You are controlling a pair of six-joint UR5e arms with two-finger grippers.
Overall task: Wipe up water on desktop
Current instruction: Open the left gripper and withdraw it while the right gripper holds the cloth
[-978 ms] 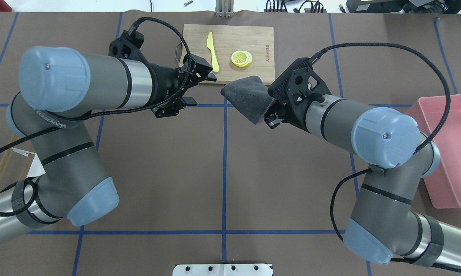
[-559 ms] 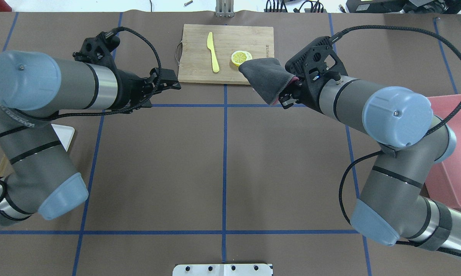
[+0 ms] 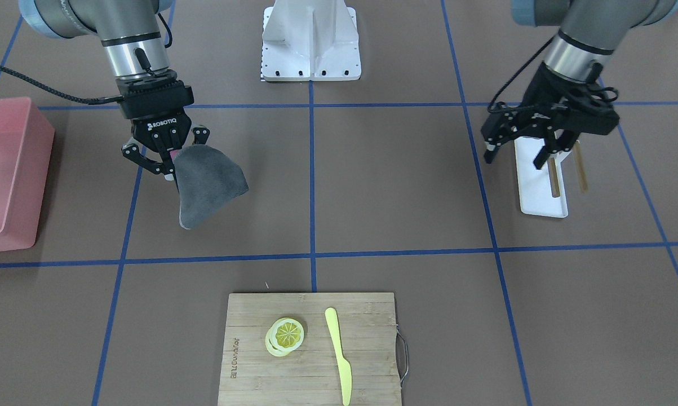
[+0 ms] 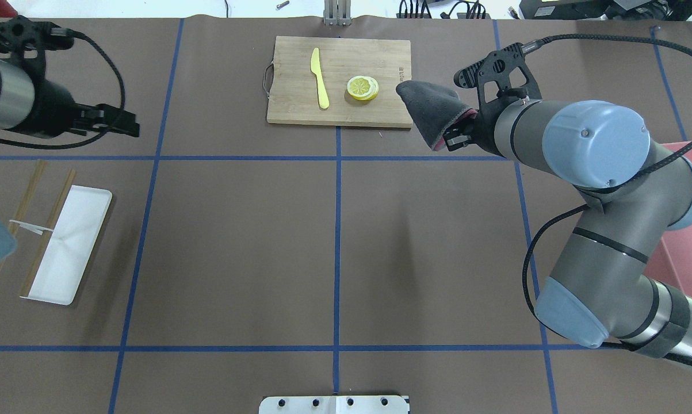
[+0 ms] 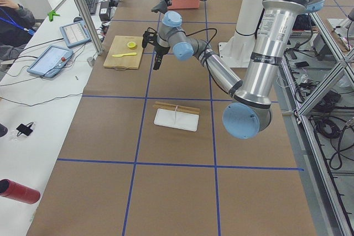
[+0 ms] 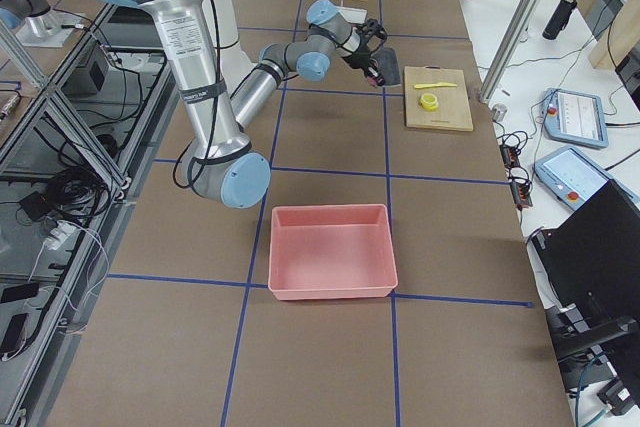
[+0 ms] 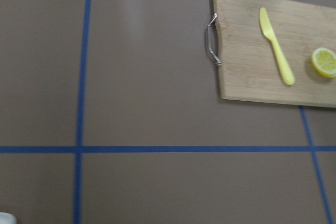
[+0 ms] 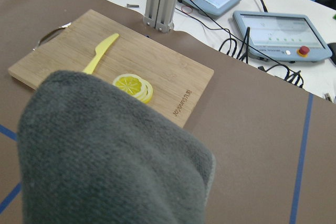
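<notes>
The desktop (image 4: 236, 247) is a brown surface with blue tape lines; no water shows on it. My right gripper (image 4: 457, 137) is shut on a dark grey cloth (image 4: 432, 106), which hangs off the surface just right of the cutting board. The gripper (image 3: 159, 160) and cloth (image 3: 206, 186) also show in the front view, and the cloth (image 8: 110, 161) covers the lower left of the right wrist view. My left gripper (image 4: 124, 122) is open and empty at the far left; in the front view it (image 3: 514, 158) hangs over a white tray.
A bamboo cutting board (image 4: 340, 109) at the back centre carries a yellow knife (image 4: 320, 77) and lemon slices (image 4: 362, 87). A pink bin (image 4: 685, 247) stands at the right. A white tray (image 4: 67, 244) with chopsticks (image 4: 26, 201) lies at the left.
My left arm has swung far to the left, away from the board, uncovering the white tray. My right gripper has carried the cloth right and back, from the centre line to beside the board's right edge.
</notes>
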